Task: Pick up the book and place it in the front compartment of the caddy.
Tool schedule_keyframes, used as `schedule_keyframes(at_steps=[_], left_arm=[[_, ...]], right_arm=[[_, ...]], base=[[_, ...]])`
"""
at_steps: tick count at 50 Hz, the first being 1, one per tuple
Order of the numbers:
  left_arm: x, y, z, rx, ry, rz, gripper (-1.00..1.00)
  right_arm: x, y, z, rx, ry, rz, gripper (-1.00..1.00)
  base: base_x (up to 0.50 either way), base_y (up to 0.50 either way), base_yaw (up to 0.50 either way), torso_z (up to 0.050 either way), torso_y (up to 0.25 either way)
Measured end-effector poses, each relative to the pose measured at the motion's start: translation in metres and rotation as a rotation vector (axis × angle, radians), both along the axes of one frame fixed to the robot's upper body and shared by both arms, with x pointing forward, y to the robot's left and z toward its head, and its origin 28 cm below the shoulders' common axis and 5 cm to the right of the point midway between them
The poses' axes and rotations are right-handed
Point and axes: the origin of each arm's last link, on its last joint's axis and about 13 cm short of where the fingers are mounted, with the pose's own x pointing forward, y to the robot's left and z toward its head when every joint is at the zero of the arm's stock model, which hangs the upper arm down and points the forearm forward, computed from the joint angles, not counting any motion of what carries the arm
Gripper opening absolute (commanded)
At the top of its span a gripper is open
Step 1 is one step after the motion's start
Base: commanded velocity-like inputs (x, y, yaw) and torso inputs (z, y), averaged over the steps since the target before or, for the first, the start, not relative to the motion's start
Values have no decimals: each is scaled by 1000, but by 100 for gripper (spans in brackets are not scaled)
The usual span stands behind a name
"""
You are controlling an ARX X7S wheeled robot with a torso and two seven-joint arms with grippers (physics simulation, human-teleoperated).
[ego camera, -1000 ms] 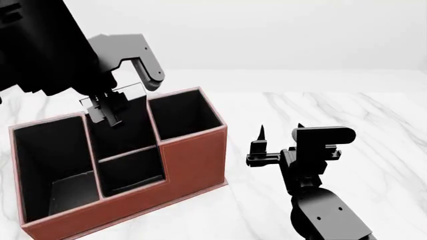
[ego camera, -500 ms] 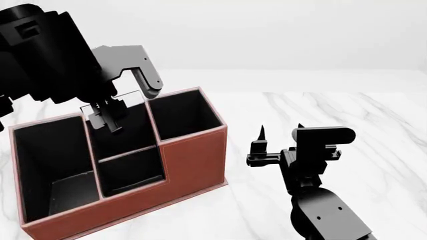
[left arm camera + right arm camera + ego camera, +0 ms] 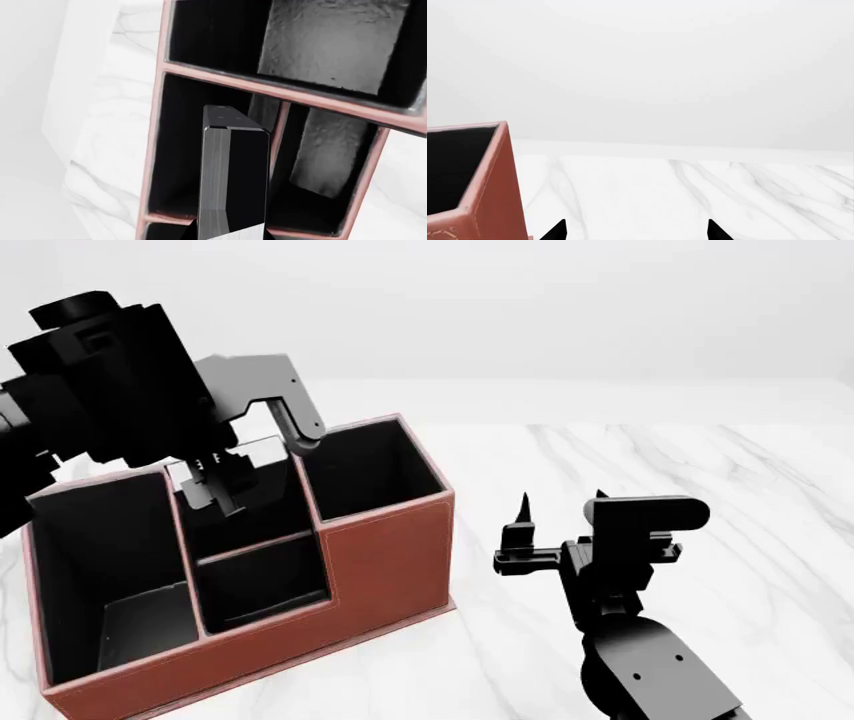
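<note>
Lowered since before, left fingers (image 3: 220, 485) clamp the book (image 3: 233, 175) inside the caddy (image 3: 387, 560); right fingers (image 3: 561, 508) apart.

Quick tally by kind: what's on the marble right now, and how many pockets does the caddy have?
book: 1, upright in the left gripper, over the caddy
caddy: 1, with 4 pockets
grippers: 2, counting the right gripper, jaws apart, holding nothing
Total: 4 things, all on or over the table.
</note>
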Motion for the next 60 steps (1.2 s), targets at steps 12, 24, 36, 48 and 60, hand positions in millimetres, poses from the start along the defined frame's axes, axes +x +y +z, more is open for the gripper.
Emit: schedule_keyframes(at_steps=[12, 24, 36, 48, 60], left_arm=[[3, 0, -12, 8, 1, -7, -100], [6, -1, -23, 10, -1, -14, -100], [11, 0, -36, 2, 7, -15, -100], [16, 3, -46, -2, 14, -7, -100], [18, 5, -51, -8, 19, 1, -100]], right_arm=[[0, 0, 0, 2, 1, -1, 100], [0, -1, 0, 3, 1, -1, 100], [1, -1, 0, 4, 2, -3, 100], [1, -2, -1, 5, 4, -5, 100], [1, -2, -1, 6, 5, -5, 100]], base=[[0, 0, 0, 0, 1], [0, 0, 0, 0, 2], [0, 0, 0, 1, 1], [0, 0, 0, 0, 2], [0, 0, 0, 0, 2]])
